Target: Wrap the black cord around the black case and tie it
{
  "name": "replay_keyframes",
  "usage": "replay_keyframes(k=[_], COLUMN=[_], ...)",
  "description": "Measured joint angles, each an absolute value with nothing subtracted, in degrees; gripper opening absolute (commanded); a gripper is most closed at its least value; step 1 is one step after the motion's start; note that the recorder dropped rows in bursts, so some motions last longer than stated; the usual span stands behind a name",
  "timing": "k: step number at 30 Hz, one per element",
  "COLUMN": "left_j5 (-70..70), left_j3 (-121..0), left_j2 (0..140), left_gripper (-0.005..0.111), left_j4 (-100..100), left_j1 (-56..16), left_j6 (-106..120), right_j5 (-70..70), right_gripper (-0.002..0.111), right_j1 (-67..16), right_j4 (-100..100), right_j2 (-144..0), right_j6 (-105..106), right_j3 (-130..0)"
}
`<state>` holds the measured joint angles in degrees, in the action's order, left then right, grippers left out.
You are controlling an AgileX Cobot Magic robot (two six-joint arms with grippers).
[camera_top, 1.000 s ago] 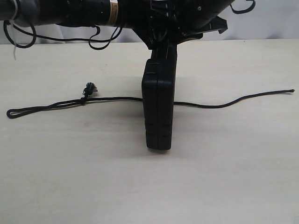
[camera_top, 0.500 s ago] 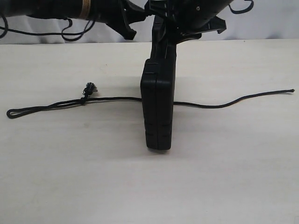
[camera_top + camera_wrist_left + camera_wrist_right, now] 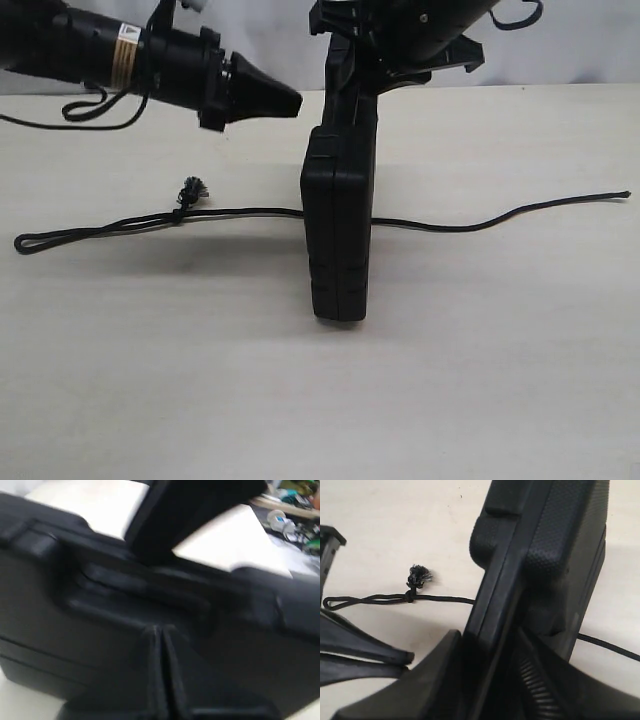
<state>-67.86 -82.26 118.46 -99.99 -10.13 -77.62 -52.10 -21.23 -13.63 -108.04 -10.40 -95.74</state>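
Note:
The black case stands on its narrow edge in the middle of the table. My right gripper is shut on its top end, one finger on each flat face. The black cord lies straight across the table and passes under the case, with its looped end far left, its frayed knot beside it, and its free end far right. My left gripper is shut and empty, hanging in the air just left of the case's top. In the left wrist view its fingertips point at the case's face.
The pale table carries only the case and cord. Loose black robot cables hang under the left arm at the back left. The cord's knot and strand show beside the case in the right wrist view.
My left arm has swung out from behind the case; its shut gripper now points at the case's upper left side. The case, cord and right gripper have stayed nearly still.

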Motion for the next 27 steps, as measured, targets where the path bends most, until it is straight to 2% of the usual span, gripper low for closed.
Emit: replay_keyframes(k=[6,15,22,27], left_j5=[-68.53,-69.43,-66.39,-65.88], left_j3=[-76.58,-75.52,-75.52,-75.52], left_j2=[118.46,118.46,118.46,118.46], left_gripper=[0.000,0.000,0.000,0.000], left_j4=[-100.18,-94.79,-93.42,-93.53], left_j1=[-10.44,-10.68,-15.36,-15.82], left_j6=[-66.01,-60.10,-56.88,-56.77], right_j5=[-52.10,-52.10,-55.10,-55.33], right_gripper=[0.032,0.032,0.033,0.046], right_j1=[-21.23,-21.23,-20.77,-20.77], right_j4=[-13.63,-13.85,-12.33,-11.46], right_j2=[-108.04,-108.04,-107.73,-107.70], right_j6=[-10.40,-10.74,-10.94,-10.94], right_j3=[-95.74,-95.78,-95.78,-95.78])
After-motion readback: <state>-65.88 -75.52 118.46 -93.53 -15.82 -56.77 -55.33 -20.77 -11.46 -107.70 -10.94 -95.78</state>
